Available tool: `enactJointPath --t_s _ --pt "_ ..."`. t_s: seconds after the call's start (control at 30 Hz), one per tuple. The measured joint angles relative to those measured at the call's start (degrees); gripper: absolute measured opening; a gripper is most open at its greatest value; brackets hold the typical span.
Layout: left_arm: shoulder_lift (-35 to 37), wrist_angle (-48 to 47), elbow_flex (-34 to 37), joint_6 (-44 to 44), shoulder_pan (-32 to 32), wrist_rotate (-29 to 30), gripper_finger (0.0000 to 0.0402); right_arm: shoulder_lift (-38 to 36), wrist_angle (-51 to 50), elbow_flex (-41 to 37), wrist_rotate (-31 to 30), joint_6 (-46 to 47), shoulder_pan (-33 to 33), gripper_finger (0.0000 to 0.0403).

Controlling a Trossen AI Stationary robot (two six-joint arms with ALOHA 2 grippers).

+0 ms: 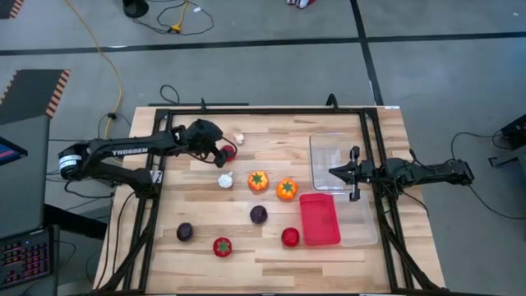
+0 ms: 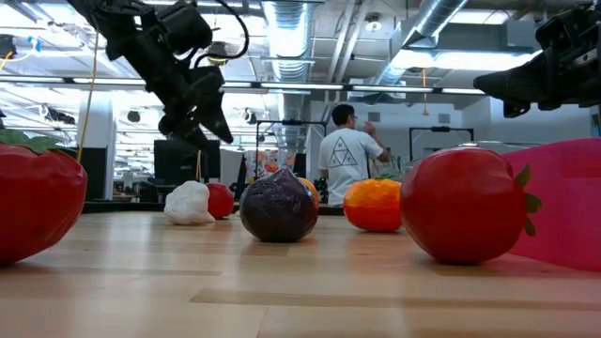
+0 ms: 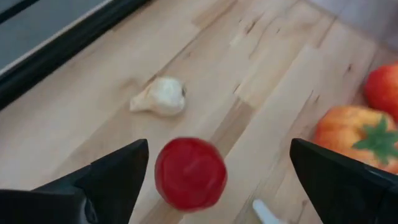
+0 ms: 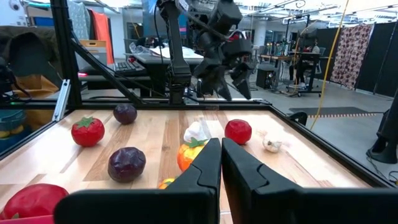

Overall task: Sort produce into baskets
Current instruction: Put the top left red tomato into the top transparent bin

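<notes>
My left gripper [image 1: 219, 148] is open and hangs above the table [image 2: 208, 127] at the far left. A red round piece [image 1: 228, 151] lies on the wood below it and shows between the open fingers in the left wrist view [image 3: 190, 173]. A small garlic bulb [image 1: 239, 138] lies just beyond it. My right gripper [image 1: 354, 173] is shut and empty [image 4: 221, 155], raised over the clear basket [image 1: 327, 145] at the right. The red basket [image 1: 320, 219] rests flat on the table nearer the front.
Loose on the wood lie a white garlic bulb [image 1: 225, 180], two orange pieces with green tops [image 1: 258, 181] [image 1: 286, 189], two dark purple balls [image 1: 258, 215] [image 1: 185, 232] and two red pieces [image 1: 222, 246] [image 1: 290, 237]. A black frame [image 1: 156, 164] borders the table. A person [image 2: 346, 155] stands far behind.
</notes>
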State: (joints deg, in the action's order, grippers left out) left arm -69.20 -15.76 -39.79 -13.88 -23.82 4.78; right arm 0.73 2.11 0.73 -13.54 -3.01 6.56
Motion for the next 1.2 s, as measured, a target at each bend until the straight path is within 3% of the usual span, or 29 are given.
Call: enactJointPath --t_s 0.67,1.07,1.2 --pt "-19.62 9.99 2.03 5.46 0.14 -0.48 0.0375 0.00 0.02 0.00 0.00 0.02 -0.01 0.0042" --pt "-21.89 13.72 2.03 5.91 0.32 -0.01 0.0375 0.00 0.02 0.00 0.00 0.00 0.00 0.0042" --pt "-21.87 13.93 2.03 6.14 0.32 0.48 0.0358 0.00 0.02 0.00 0.00 0.00 0.00 0.0042"
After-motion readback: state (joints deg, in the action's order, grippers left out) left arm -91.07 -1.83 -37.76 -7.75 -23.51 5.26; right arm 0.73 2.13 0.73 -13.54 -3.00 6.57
